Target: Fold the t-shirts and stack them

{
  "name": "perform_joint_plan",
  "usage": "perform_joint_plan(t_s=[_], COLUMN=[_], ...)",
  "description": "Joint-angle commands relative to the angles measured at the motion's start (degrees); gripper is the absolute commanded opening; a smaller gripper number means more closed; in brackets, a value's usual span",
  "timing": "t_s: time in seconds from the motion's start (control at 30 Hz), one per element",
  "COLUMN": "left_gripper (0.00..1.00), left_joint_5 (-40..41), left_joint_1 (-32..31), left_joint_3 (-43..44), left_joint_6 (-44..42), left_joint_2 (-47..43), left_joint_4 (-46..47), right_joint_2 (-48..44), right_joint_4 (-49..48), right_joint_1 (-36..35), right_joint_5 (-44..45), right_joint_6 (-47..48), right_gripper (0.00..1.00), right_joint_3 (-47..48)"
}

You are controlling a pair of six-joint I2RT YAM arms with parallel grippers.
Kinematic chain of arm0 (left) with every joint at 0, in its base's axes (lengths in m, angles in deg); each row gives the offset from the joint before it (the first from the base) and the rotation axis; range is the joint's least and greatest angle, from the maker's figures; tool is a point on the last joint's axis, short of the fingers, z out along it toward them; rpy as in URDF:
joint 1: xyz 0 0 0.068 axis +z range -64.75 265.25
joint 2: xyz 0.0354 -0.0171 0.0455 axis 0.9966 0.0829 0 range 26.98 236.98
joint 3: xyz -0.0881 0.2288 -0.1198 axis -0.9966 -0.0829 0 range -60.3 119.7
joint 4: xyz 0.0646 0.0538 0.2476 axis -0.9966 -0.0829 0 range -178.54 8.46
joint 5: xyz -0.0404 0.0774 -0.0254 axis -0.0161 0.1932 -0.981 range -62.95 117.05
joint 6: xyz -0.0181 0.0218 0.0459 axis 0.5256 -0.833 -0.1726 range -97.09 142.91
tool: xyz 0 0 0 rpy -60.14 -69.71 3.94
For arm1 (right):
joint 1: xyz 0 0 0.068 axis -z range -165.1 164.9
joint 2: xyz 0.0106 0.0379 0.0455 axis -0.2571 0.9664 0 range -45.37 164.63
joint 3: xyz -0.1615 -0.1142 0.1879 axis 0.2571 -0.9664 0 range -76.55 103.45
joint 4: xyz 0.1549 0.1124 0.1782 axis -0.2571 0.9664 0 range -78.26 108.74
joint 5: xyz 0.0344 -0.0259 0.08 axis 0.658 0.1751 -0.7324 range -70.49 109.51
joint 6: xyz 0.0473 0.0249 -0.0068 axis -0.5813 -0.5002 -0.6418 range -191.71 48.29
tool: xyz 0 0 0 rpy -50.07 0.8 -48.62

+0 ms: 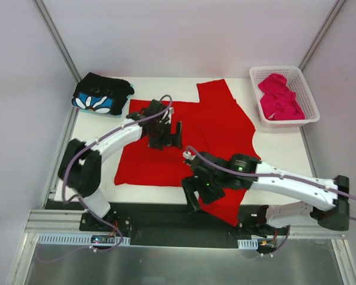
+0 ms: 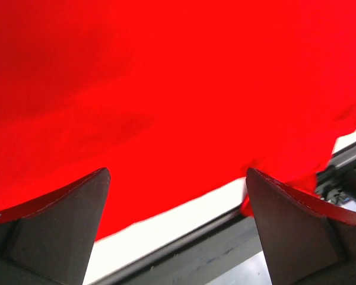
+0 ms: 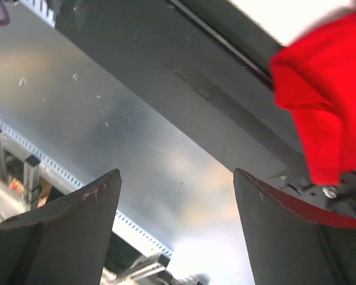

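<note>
Red t-shirt, being shown spread on table (corner overhanging near edge); both jaws being held released, nothing grasped.

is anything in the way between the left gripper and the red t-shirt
Nothing visible. The left gripper, jaws open, is right over the spread red t-shirt; its wrist view shows bare red cloth and some of the table and its edge between the fingers.
</note>
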Motion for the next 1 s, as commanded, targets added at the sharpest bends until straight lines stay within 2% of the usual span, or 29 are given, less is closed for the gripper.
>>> perform_joint_plan(t_s=[0.0,0.17,0.47,0.57,0.63,0.8,0.97], left_gripper=[0.99,0.99,0.99,0.99,0.99,0.99,0.99], left_joint_5=[-11.8,-16.2,-28.0,-29.4,-28.3,-18.3,-16.6], left_joint_1=[-1.3,-1.7,-2.1,-2.3,-2.4,-2.6,-2.3], left_joint_3=[15.0,27.8,42.0,45.4,46.5,43.7,41.0], left_joint_6=[-7.1,-7.9,-5.4,-4.8,-5.0,-6.8,-7.3], left_joint_2=[12.5,25.4,38.3,41.1,42.0,41.3,43.2], left_joint_4=[5.7,4.1,3.8,4.4,5.0,4.6,4.6], right_joint_2=[-9.3,-16.8,-22.6,-23.1,-23.0,-22.3,-21.0], right_joint_4=[13.7,14.5,14.9,14.5,14.2,12.9,11.8], right_joint_1=[0.5,1.5,1.5,1.6,1.6,1.7,1.6], right_joint_5=[13.8,17.0,19.3,19.1,19.2,19.0,19.2], right_joint_6=[-3.5,-8.4,-12.6,-13.1,-13.4,-13.2,-12.8], right_gripper=[0.80,0.81,0.81,0.81,0.81,0.82,0.82], right_joint_3=[-0.6,-8.3,-12.6,-13.4,-14.0,-14.3,-13.9])
